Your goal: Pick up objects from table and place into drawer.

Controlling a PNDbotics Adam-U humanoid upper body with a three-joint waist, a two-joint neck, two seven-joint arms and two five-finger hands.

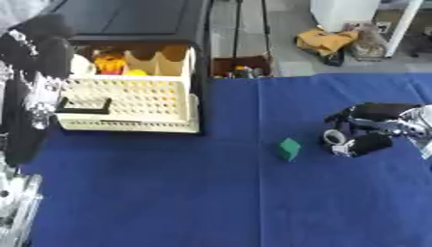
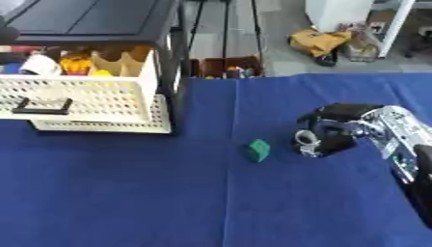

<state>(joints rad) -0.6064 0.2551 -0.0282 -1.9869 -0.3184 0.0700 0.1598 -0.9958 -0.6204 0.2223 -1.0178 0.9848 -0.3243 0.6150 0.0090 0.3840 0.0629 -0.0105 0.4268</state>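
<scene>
An open cream perforated drawer (image 1: 127, 99) with a black handle sticks out of a black cabinet at the upper left. It holds yellow, orange and white items (image 1: 110, 62). A small green block (image 1: 290, 148) lies alone on the blue cloth. To its right my right hand (image 1: 371, 126) rests on the cloth, fingers and thumb curled around a small grey ring-shaped roll (image 1: 334, 137). My left arm (image 1: 30, 96) shows as a blurred black shape along the left edge, beside the drawer. Its hand cannot be made out.
The blue cloth (image 1: 168, 193) covers the table. A brown box of small items (image 1: 240, 67) sits on the floor just past the far edge, and yellow bags (image 1: 325, 41) lie farther back. A white post (image 1: 403, 26) stands at the upper right.
</scene>
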